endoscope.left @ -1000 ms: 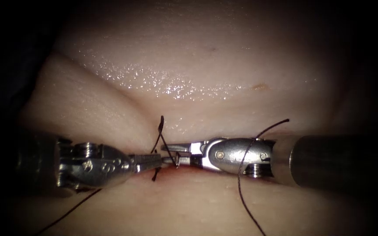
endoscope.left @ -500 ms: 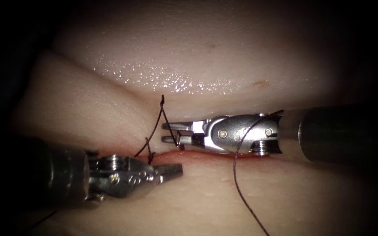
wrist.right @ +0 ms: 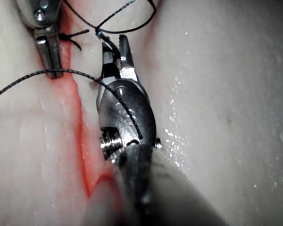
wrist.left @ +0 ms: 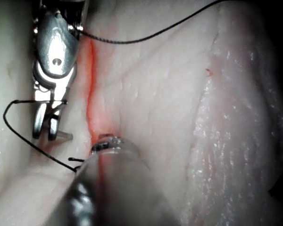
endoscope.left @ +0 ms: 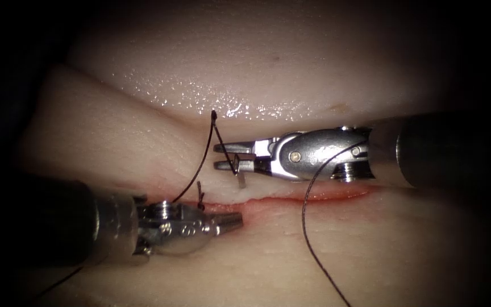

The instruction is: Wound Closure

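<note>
The cut [endoscope.left: 291,198] is a thin line wet with red fluid across the tissue [endoscope.left: 143,136]. My left tool [endoscope.left: 231,220] lies at the cut's left end, jaws shut with nothing seen between them. My right tool [endoscope.left: 218,156] hovers just beyond the cut with its jaws open. A dark thread [endoscope.left: 203,165] rises from the stitch, peaks at a knot-like end [endoscope.left: 214,115] and slants down between those jaws. A short bright sliver [endoscope.left: 240,179] hangs under the lower jaw; I cannot tell if it is the needle. In the right wrist view the open right tool [wrist.right: 114,47] meets the thread.
A second long strand [endoscope.left: 308,227] loops over the right tool's wrist and runs down off the near edge. A short cut end [endoscope.left: 200,193] sticks up by the left tool's wrist. The tissue folds into a wet crease [endoscope.left: 228,108] behind.
The two tools were tip to tip at the cut; the left one has moved right and down, the right one has lifted away beyond the cut. The red line now lies uncovered.
</note>
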Tool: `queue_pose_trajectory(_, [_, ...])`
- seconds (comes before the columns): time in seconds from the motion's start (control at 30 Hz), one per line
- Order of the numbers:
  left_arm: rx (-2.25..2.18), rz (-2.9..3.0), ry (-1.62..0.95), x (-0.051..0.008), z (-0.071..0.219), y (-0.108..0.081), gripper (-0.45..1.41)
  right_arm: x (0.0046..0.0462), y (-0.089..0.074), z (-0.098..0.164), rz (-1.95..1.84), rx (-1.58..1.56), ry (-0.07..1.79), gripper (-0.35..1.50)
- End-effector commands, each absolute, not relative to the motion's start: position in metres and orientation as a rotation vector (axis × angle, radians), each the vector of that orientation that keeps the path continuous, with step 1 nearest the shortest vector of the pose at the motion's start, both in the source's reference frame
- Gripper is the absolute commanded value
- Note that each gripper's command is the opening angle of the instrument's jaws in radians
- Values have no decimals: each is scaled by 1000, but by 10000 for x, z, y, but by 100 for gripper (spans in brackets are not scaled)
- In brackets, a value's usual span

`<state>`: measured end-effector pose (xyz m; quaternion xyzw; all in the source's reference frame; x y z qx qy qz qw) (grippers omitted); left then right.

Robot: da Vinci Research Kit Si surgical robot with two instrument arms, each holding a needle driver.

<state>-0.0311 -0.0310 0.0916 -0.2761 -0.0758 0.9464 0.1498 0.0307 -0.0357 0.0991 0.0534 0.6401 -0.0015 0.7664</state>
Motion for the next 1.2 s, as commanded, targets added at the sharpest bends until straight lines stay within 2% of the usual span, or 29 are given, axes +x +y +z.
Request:
queue_pose_trajectory(0.03, [-796,2723,-229,-317,923,-319,-36,317,-353,994,-4,109,1397,-35])
queue_pose_trajectory(0.57, [-804,2721,-259,-317,927,-341,-30,325,-348,997,149,47,1410,-35])
queue_pose_trajectory(0.87, [-807,2725,-260,-313,927,-343,-28,321,-334,1006,399,99,1339,-35])
queue_pose_trajectory(1.2, [-808,2726,-261,-312,925,-346,-26,317,-317,1028,650,301,1217,-35])
